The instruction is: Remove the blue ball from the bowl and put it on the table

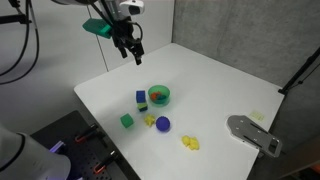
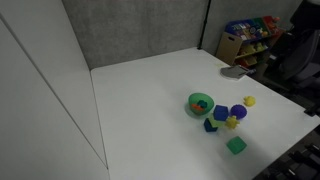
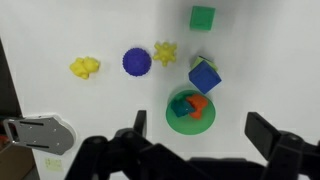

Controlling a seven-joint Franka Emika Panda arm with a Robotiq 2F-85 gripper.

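Since the blue ball [image 3: 137, 62] looks light, bumpy and roll-prone, we would pinch across its middle; our gripper [image 3: 190, 150] hangs released, empty.

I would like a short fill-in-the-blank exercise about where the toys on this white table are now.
1. The blue ball lies on the ____, outside the bowl.
2. The bowl is ____ in colour.
3. The blue cube stands right beside the ____.
4. The pincer hangs above the table and holds ____.

Missing words: table; green; bowl; nothing
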